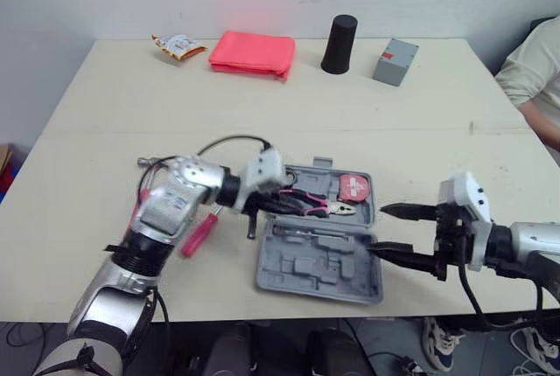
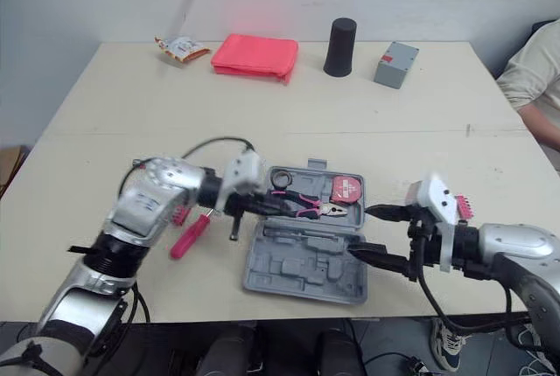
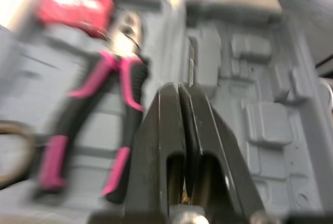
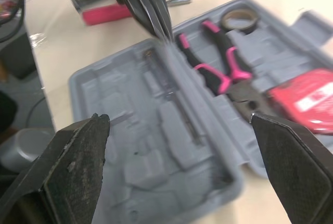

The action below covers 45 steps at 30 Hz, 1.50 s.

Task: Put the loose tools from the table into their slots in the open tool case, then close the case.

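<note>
The grey tool case [image 1: 319,262] lies open near the table's front edge. Pink-handled pliers [image 1: 319,204] and a red tape measure [image 1: 354,188] sit in its far half. My left gripper [image 1: 293,207] hovers over the pliers' handles, its fingers [image 3: 179,130] shut with nothing seen between them. A red-handled screwdriver [image 1: 199,233] lies loose on the table, left of the case and under my left arm. My right gripper [image 1: 378,229] stands open just right of the case, level with the hinge, and holds nothing.
At the back of the table are a snack packet [image 1: 178,45], a red pouch [image 1: 252,52], a black cup [image 1: 339,44] and a small grey box [image 1: 395,61]. A person's arm [image 1: 538,79] shows at the far right edge.
</note>
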Tool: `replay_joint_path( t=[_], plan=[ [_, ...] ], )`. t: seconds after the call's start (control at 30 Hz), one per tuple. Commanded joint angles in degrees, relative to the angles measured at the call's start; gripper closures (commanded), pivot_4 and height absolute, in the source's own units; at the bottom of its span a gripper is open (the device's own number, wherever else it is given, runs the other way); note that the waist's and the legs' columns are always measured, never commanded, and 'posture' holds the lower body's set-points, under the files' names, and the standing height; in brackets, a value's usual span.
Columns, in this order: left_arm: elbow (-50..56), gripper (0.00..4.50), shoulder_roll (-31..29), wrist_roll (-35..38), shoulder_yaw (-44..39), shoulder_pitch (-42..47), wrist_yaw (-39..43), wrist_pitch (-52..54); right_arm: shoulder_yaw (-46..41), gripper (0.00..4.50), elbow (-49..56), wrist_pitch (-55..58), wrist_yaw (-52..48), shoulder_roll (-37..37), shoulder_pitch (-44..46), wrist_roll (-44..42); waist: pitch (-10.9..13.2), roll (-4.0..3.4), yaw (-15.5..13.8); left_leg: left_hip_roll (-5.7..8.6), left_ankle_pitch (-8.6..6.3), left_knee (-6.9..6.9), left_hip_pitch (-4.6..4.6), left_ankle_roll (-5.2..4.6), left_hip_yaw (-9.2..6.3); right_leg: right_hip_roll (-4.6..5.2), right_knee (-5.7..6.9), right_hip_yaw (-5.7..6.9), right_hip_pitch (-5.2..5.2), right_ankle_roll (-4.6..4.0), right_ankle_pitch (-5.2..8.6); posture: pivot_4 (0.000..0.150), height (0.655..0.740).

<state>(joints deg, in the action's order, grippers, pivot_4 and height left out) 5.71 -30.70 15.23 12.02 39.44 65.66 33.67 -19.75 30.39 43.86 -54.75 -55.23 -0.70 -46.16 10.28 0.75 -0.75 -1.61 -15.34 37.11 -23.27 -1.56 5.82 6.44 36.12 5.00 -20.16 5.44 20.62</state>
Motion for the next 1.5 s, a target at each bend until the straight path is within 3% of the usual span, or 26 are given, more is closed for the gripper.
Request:
replay_joint_path(
  t=[0.03, 0.13, 0.2, 0.33, 0.43, 0.57, 0.73, 1.0, 1.2, 1.33, 1.43, 1.5],
  plan=[
    [7.12, 3.93, -6.91, 7.26, -10.78, -6.38, 1.04, 5.44, -8.96, 0.00, -1.83, 0.29, -1.96, -1.87, -3.12, -0.65, 0.00, -0.01, 0.67, 0.00, 0.00, -0.04, 0.00, 0.00, 0.01, 0.00, -0.02, 0.00, 0.00, 0.00, 0.00, 0.150, 0.7361],
    [10.69, 2.75, -12.69, 13.68, -20.28, -13.46, 0.90, 11.70, -15.10, 0.00, -4.32, 0.45, -4.55, -3.30, -7.25, 0.25, 0.05, 0.00, 0.76, 0.00, 0.01, -0.05, 0.00, -0.02, 0.00, -0.02, -0.01, 0.03, 0.01, 0.00, 0.00, 0.150, 0.7361],
    [10.57, 1.92, -16.69, 14.81, -33.69, -23.17, -0.65, 14.45, -21.09, 0.00, -8.25, -0.85, -7.81, -4.46, -12.35, 3.57, 0.08, 0.03, 0.79, 0.00, 0.00, -0.04, 0.02, -0.05, -0.02, -0.01, -0.02, 0.01, 0.05, 0.00, 0.00, 0.150, 0.7361],
    [10.86, 0.07, -19.17, 16.69, -50.37, -35.51, -3.84, 17.44, -27.32, 0.00, -14.49, -2.76, -10.41, -5.41, -16.85, 7.20, 0.16, 0.17, 0.95, -0.03, -0.23, -0.21, 0.08, -0.33, -0.03, -0.01, -0.13, -0.02, 0.03, -0.02, 0.01, 0.150, 0.7361],
    [5.06, 0.02, -19.53, 13.46, -62.76, -45.42, -4.69, 14.44, -29.87, 0.00, -21.01, -5.47, -11.66, -5.96, -18.22, 10.88, 0.20, 0.06, 0.74, 0.00, -0.46, -0.16, 0.08, -0.05, -0.08, 0.10, -0.15, -0.04, 0.02, 0.00, 0.00, 0.150, 0.7361],
    [-5.02, 0.02, -20.47, 9.71, -71.79, -54.56, -5.86, 6.64, -31.10, 0.00, -30.56, -10.76, -13.07, -6.69, -19.00, 15.35, 0.20, 0.09, 0.87, -0.01, -0.61, -0.38, 0.07, 0.16, 0.01, 0.12, -0.25, -0.10, -0.18, -0.16, 0.09, 0.150, 0.7361],
    [-13.43, 0.02, -21.63, 7.67, -72.75, -56.68, -8.56, -1.05, -29.52, 0.00, -40.31, -15.72, -13.54, -8.04, -15.85, 18.48, 0.21, -0.02, 0.85, 0.01, -0.55, -0.80, 0.08, 0.27, 0.08, 0.19, -0.32, -0.17, -0.42, -0.24, 0.12, 0.150, 0.7361],
    [-13.30, 0.02, -22.12, 9.11, -69.14, -54.88, -9.97, -2.74, -27.44, 0.00, -43.85, -18.35, -14.02, -8.36, -11.95, 19.62, 0.18, -0.15, 1.83, -0.02, -0.40, -1.16, 0.14, 0.44, 0.22, 0.19, -0.23, -0.24, -0.57, -0.35, 0.15, 0.150, 0.7361],
    [-9.44, 0.02, -22.27, 10.09, -65.76, -53.84, -10.34, -1.98, -26.38, 0.00, -42.41, -17.87, -14.15, -8.56, -9.85, 19.04, 0.18, -0.15, 2.53, 0.00, -0.34, -1.14, 0.14, 0.34, 0.32, 0.19, -0.17, -0.25, -0.57, -0.30, 0.13, 0.150, 0.7361],
    [3.16, 0.02, -19.92, 13.91, -63.46, -55.84, -11.14, 3.39, -24.95, 0.00, -35.59, -14.77, -14.55, -7.76, -8.61, 16.20, 0.18, -0.15, 2.61, -0.02, -0.33, -1.12, 0.19, 0.33, 0.38, 0.18, -0.13, -0.28, -0.56, -0.28, 0.12, 0.150, 0.7361],
    [16.42, 0.02, -15.40, 18.61, -61.37, -56.46, -16.88, 9.86, -20.37, 0.00, -26.08, -11.43, -11.72, -5.84, -4.78, 12.47, 0.17, -0.15, 2.63, -0.02, -0.31, -1.13, 0.23, 0.30, 0.39, 0.17, -0.10, -0.33, -0.51, -0.26, 0.11, 0.150, 0.7361],
    [21.50, 0.02, -12.77, 18.01, -59.99, -55.52, -24.16, 14.69, -15.53, 0.00, -17.80, -7.13, -8.46, -4.57, -0.08, 8.05, 0.17, -0.15, 2.64, -0.03, -0.16, -1.09, 0.24, 0.28, 0.38, 0.13, -0.06, -0.34, -0.51, -0.25, 0.10, 0.150, 0.7361]
  ],
)
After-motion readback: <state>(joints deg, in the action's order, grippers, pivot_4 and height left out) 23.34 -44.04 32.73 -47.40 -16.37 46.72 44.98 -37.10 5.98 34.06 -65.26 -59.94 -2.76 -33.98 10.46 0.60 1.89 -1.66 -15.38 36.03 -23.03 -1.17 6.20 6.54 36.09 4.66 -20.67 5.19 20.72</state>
